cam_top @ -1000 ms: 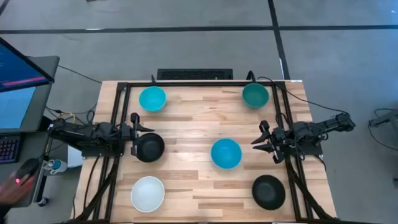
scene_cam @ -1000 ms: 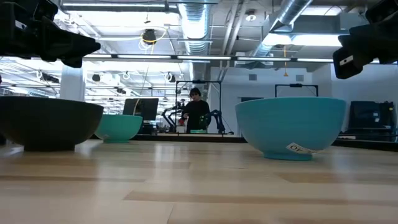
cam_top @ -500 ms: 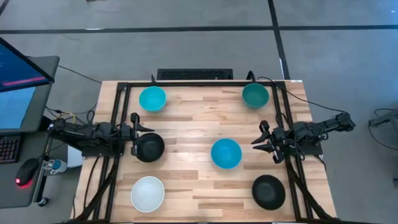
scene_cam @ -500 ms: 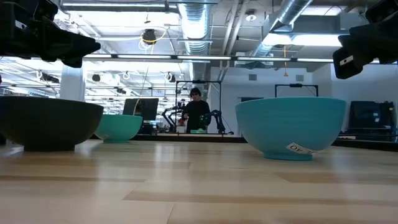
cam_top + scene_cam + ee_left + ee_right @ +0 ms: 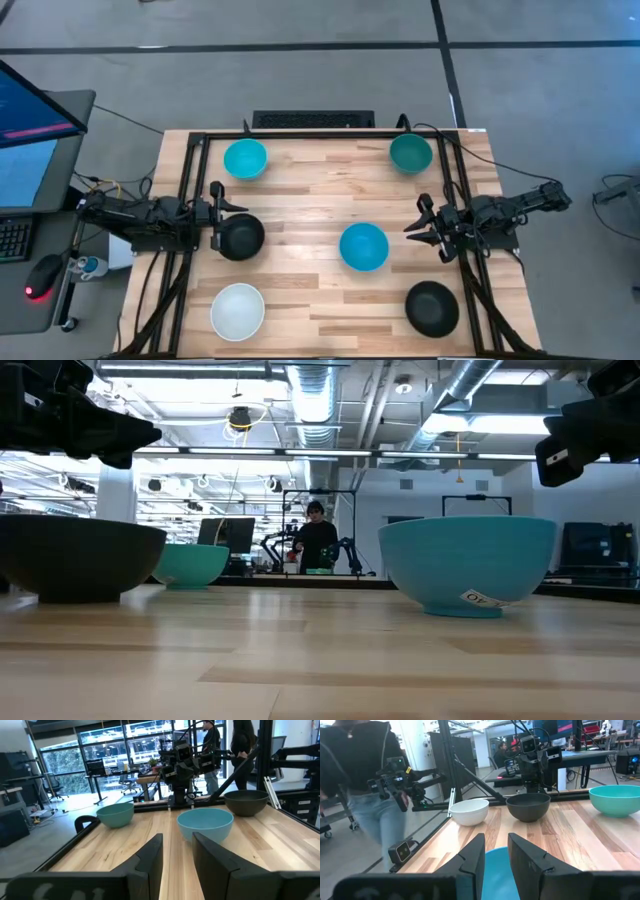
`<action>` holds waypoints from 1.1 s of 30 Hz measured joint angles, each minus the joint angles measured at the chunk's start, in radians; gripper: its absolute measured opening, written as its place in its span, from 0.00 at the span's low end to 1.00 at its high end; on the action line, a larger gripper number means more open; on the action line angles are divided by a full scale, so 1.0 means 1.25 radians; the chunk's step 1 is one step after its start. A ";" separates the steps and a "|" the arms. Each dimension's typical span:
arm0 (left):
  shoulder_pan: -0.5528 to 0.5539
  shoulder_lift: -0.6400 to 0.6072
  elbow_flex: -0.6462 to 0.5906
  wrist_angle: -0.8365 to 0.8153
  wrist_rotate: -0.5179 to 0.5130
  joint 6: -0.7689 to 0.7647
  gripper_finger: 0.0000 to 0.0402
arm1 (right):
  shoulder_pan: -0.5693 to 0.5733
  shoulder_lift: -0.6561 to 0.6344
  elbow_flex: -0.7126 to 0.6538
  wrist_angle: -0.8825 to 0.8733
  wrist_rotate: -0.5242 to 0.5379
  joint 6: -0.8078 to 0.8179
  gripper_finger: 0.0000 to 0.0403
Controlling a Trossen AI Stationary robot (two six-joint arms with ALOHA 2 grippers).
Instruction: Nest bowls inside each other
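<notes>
Nothing has moved: blue bowl [image 5: 363,246] just beside right end effector [image 5: 417,228], fingers apart.

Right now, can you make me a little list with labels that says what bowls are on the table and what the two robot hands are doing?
surface: pale wooden table
bowls: six, all apart, none nested yet
far row: round cyan bowl, teal-green bowl
middle: black bowl on the left, blue bowl
near row: white bowl, black bowl on the right
left gripper: open, at the left edge, beside the left black bowl, holding nothing
right gripper: open, at the right edge, facing the blue bowl, holding nothing
</notes>
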State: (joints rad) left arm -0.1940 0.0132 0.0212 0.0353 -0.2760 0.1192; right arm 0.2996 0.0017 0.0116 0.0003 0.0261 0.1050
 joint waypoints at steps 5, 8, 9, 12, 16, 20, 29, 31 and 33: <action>0.000 0.000 0.000 0.001 0.000 0.000 0.24 | 0.000 0.000 0.000 0.000 0.000 0.000 0.27; 0.000 0.000 0.000 0.003 0.000 0.000 0.24 | 0.000 0.000 0.000 0.000 0.000 0.000 0.27; 0.000 0.000 0.000 0.003 0.000 -0.001 0.24 | 0.000 0.000 0.000 0.000 0.000 0.000 0.27; 0.000 0.000 -0.001 0.011 -0.014 -0.024 0.24 | 0.000 0.000 0.000 0.000 0.000 0.000 0.27; 0.000 0.000 -0.004 0.081 -0.067 -0.072 0.24 | 0.000 0.000 0.000 0.000 0.000 0.000 0.27; 0.000 0.000 -0.003 0.163 -0.076 -0.192 0.24 | 0.000 0.000 0.000 0.000 0.000 0.000 0.27; 0.000 0.001 0.024 0.204 -0.151 -0.272 0.24 | -0.005 0.000 0.000 0.001 0.004 -0.020 0.27; 0.000 0.011 0.059 0.187 -0.167 -0.270 0.24 | -0.006 0.000 0.000 0.002 0.003 -0.020 0.27; 0.000 0.027 0.102 0.148 -0.153 -0.262 0.24 | -0.008 0.000 -0.001 0.010 0.008 -0.025 0.27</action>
State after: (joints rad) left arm -0.1940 0.0463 0.1492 0.2209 -0.4671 -0.2087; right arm 0.2900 0.0013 0.0100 0.0122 0.0363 0.0734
